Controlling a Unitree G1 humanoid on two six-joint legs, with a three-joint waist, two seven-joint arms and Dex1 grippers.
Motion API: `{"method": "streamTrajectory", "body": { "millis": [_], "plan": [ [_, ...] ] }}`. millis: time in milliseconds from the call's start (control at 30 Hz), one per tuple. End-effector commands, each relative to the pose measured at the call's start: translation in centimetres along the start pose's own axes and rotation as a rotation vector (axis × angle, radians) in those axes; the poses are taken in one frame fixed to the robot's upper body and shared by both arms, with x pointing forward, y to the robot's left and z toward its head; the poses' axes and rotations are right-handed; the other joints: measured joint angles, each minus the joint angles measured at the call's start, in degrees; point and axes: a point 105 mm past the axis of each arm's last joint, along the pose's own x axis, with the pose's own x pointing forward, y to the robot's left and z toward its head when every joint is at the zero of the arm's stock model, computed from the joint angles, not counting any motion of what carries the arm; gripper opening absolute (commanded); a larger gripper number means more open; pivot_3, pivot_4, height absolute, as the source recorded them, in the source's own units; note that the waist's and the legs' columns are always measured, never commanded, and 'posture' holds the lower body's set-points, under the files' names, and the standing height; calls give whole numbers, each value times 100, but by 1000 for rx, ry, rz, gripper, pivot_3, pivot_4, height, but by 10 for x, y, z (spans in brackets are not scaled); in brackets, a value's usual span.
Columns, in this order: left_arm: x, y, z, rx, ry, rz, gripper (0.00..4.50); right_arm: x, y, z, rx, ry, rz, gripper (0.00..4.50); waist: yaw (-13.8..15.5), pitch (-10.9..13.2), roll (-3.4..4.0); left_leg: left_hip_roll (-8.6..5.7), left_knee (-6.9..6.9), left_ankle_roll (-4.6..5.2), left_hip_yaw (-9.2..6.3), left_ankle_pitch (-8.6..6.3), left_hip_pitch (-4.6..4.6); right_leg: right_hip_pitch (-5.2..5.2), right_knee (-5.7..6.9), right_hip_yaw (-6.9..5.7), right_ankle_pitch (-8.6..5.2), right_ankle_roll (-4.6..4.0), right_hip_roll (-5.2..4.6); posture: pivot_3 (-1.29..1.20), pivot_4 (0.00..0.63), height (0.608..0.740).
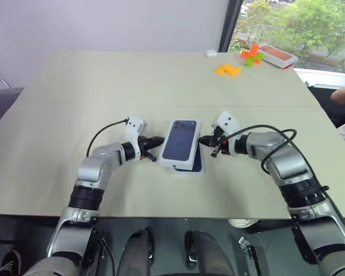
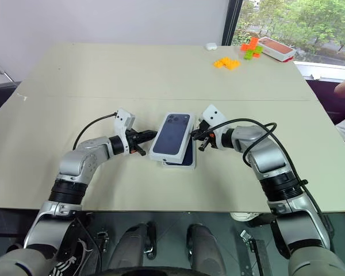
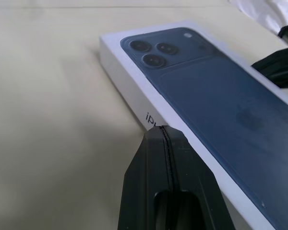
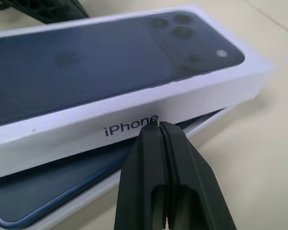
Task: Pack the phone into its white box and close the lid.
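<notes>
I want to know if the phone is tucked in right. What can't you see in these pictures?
- The phone: mostly hidden under the lid, which sits askew; just a blue edge shows in the right wrist view.
- The white box: the lid covers it, so its inside is hidden.
- Whether the shut left gripper and right gripper touch the lid: can't tell.
- Orange and green bits far away: too small to tell.

We see the lid lying askew over the box and phone, flanked closely by the left gripper and right gripper, both with fingers together. Bare table lies open beyond; orange blocks and a tray stand well apart at the far edge.
</notes>
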Motion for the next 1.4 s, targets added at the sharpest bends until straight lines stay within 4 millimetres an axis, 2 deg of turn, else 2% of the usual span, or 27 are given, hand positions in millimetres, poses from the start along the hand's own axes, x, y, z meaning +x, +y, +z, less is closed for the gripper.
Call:
{"method": "streamTrajectory", "body": {
  "millis": [33, 333, 467, 633, 833, 1067, 1400],
  "plan": [
    [6, -15, 11, 30, -26, -55, 0, -2, 3, 16, -33, -48, 6, 54, 0, 0, 0, 0, 7, 0, -1, 0, 0, 0, 8, 0, 0, 0, -1, 0, 150, 740],
    [8, -24, 16, 31, -34, -86, 0, -11, -9, 5, -55, 5, -22, 54, -1, 0, 0, 8, 49, -1, -8, -2, -1, 4, 36, 0, -9, -24, -12, 0, 150, 740],
    [13, -30, 11, 31, -10, -102, 0, -12, -9, 0, -65, 33, -18, 54, 0, 0, 0, 8, 47, -1, -9, -2, -2, 2, 36, 0, -9, -24, -10, 0, 150, 740],
    [9, -27, 2, 39, 21, -94, 0, -14, -9, -6, -76, 60, -19, 54, 3, 0, 0, 7, 46, -1, -9, -2, -2, 2, 36, 0, -10, -23, -7, 0, 150, 740],
    [8, -25, 3, 37, 19, -87, 0, -18, -5, -5, -67, 62, 14, 54, 2, 0, 0, 7, 48, 0, -9, -2, -2, 2, 35, 0, -10, -24, -12, 0, 150, 740],
    [6, -32, 7, 32, 3, -117, 0, -21, 7, -5, -47, 72, 91, 54, 4, 0, 0, 8, 46, 0, -11, -2, -4, 1, 35, 0, -11, -23, -12, 0, 150, 740],
    [0, -34, -6, 27, 51, -113, 0, -22, 21, -14, -67, 120, 156, 54, 1, 0, 0, 9, 47, -1, -12, -3, -4, 0, 34, 0, -11, -25, -22, 0, 150, 740]
  ]
}}
